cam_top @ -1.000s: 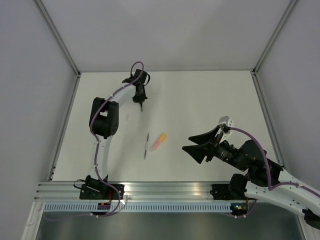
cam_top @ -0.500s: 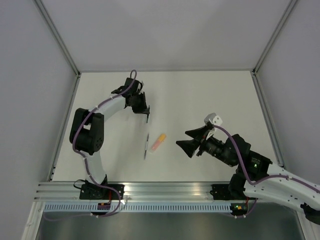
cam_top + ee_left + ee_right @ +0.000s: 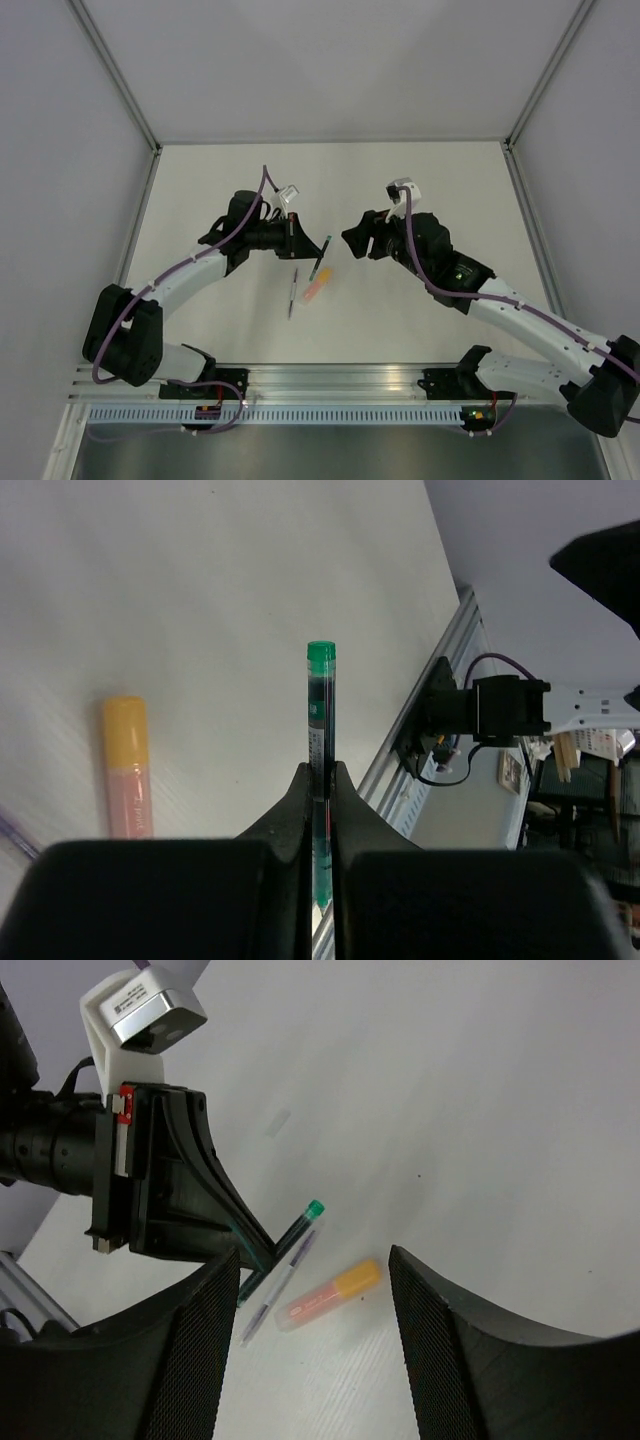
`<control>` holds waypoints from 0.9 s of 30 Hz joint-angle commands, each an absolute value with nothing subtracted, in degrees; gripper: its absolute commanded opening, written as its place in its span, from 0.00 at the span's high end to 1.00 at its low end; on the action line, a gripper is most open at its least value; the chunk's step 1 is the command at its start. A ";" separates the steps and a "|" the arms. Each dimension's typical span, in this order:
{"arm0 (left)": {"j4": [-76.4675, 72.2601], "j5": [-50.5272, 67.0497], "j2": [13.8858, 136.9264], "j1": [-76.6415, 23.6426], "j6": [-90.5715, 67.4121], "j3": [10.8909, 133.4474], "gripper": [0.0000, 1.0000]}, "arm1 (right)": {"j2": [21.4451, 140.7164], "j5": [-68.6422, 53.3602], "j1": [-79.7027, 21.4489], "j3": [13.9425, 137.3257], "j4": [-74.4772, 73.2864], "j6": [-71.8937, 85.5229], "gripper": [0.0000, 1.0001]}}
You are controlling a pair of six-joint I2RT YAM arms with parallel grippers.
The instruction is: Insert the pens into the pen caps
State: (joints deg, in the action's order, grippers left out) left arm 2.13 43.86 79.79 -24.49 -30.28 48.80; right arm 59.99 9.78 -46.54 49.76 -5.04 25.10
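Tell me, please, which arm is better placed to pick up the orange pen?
Right, I think. The right arm has open, empty jaws aimed toward the orange pen; the left arm has its jaws shut on the green pen.

bright, even light, soft shadows
you get a sharp tabletop [image 3: 430,190] from above; close to your wrist cameras the black fingers [image 3: 285,825] blur.

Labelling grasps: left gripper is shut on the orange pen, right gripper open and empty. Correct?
Wrong pen. The left wrist view shows the left gripper shut on the green pen; the orange pen lies free on the table. Right gripper open and empty: correct.
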 commanded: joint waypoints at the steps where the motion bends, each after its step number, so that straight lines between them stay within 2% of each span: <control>1: -6.94 49.48 77.53 -25.66 -33.58 46.68 0.98 | 60.81 0.71 -43.51 51.51 -0.54 32.49 0.32; 5: -10.71 50.01 76.99 -25.84 -34.98 45.18 0.98 | 62.57 -4.74 -41.31 46.51 7.28 39.44 0.30; 11: -13.97 50.54 78.48 -25.84 -36.56 45.26 0.98 | 65.21 -3.43 -41.22 40.27 17.30 45.95 0.29; 18: -13.89 50.36 78.75 -25.84 -35.77 45.97 0.98 | 69.69 -3.60 -41.22 38.85 24.51 48.77 0.29; 23: -14.50 50.27 79.01 -25.84 -35.86 45.79 0.98 | 71.89 -3.78 -41.22 38.41 27.59 49.48 0.31; 27: -14.85 50.19 79.01 -25.84 -36.03 45.70 0.98 | 73.47 -4.22 -41.22 37.88 30.57 50.88 0.37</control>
State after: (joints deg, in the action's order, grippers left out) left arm -11.53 48.64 78.87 -25.74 -35.16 45.28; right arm 72.31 -3.25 -41.39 38.70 24.34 48.49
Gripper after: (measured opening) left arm 0.045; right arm 0.647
